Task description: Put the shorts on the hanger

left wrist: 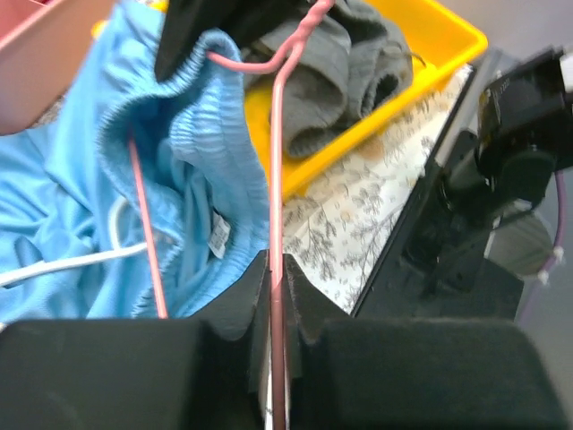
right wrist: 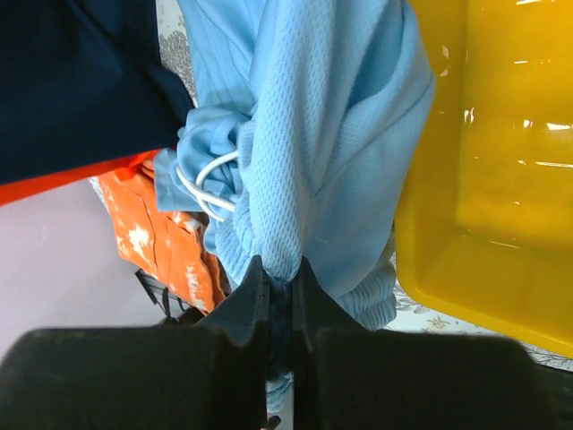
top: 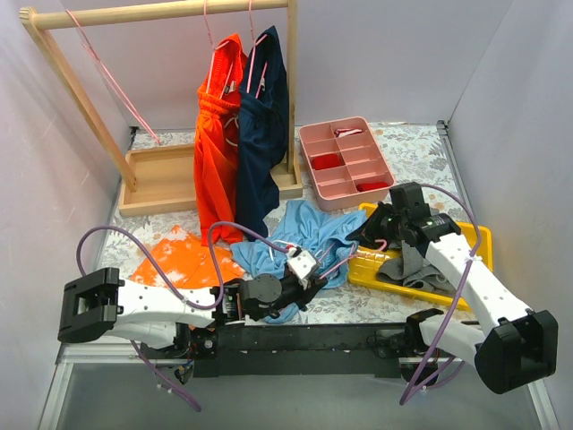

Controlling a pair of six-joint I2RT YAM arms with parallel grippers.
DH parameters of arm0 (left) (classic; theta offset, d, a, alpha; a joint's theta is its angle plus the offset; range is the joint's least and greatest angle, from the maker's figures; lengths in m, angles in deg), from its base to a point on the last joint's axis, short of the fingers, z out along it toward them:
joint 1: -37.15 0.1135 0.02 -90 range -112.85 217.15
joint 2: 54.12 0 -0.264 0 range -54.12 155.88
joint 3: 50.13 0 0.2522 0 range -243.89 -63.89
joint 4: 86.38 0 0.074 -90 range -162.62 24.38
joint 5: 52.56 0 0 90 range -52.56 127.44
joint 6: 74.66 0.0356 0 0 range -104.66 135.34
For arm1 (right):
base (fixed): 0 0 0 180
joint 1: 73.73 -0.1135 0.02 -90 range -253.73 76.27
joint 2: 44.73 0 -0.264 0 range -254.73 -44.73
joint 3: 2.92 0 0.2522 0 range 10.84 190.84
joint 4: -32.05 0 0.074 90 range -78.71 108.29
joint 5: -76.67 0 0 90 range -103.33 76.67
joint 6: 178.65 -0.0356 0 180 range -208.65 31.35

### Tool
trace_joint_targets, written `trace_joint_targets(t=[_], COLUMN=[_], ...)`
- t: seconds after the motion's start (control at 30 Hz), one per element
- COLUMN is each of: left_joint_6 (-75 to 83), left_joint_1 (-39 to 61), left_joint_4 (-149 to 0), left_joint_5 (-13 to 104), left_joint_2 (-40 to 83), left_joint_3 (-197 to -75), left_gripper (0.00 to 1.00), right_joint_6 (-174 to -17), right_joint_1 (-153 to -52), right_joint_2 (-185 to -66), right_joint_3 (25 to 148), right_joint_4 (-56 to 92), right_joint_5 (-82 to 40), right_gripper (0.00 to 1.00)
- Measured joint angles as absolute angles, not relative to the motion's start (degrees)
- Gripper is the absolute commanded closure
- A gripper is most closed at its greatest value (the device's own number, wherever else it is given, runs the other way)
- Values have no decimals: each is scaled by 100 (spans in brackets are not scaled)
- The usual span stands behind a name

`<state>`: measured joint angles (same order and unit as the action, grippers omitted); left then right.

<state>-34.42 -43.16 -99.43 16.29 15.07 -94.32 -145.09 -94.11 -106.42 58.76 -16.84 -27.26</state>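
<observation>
The light sky-blue shorts (top: 309, 231) lie bunched on the table between the two arms. My left gripper (top: 303, 266) is shut on the thin pink hanger (left wrist: 276, 170); one wire runs straight out of its jaws (left wrist: 276, 262). The hanger's other arm (left wrist: 146, 224) passes inside the gathered waistband (left wrist: 192, 134). The hanger's hook bends over by the right gripper at the top of the left wrist view. My right gripper (top: 378, 228) is shut on a fold of the shorts (right wrist: 309, 152), with fabric pinched between its jaws (right wrist: 279, 266). The white drawstring (right wrist: 204, 188) hangs loose.
A yellow tray (top: 479, 240) with grey clothes (top: 414, 267) lies under the right arm. A pink divided tray (top: 347, 161) is behind. Orange shorts (top: 213, 152) and navy shorts (top: 261, 134) hang on the wooden rack (top: 161, 12). An orange patterned cloth (top: 179, 255) lies at the left.
</observation>
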Motion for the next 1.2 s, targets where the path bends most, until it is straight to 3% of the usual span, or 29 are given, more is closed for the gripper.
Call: trace_joint_targets(t=[0.13, 0.2, 0.5, 0.83, 1.1, 1.2], left_joint_6=[-3667, -3907, -5769, -7411, -7463, -7374], left_joint_1=[-4347, -4342, -4316, -4025, -3197, -3031], left_joint_4=[-9643, -9353, -6715, -4302, -4127, -4243], left_joint_5=[1682, 1623, 1091, 1555, 2097, 2269], left_joint_2=[1411, 1168, 25, 1236, 1514, 1767], left_joint_3=[-9531, -9633, -10451, -10702, -10825, -10877], left_gripper=[45, 41, 61, 60, 60, 65], right_joint_6=[-14332, -14195, -14098, -14433, -14702, -14715], right_joint_1=[-9450, -9465, -9496, -9590, -9741, -9776], right_joint_2=[-10576, -10524, -10093, -10222, -10448, -10504], right_joint_3=[5878, 5878, 5909, 6567, 6722, 6746], right_joint_4=[-1796, -1899, -2242, -2865, -2972, -2981], right_joint_5=[-2722, -2676, -2337, -1922, -1732, -1690], right_gripper=[99, 99, 99, 99, 99, 99])
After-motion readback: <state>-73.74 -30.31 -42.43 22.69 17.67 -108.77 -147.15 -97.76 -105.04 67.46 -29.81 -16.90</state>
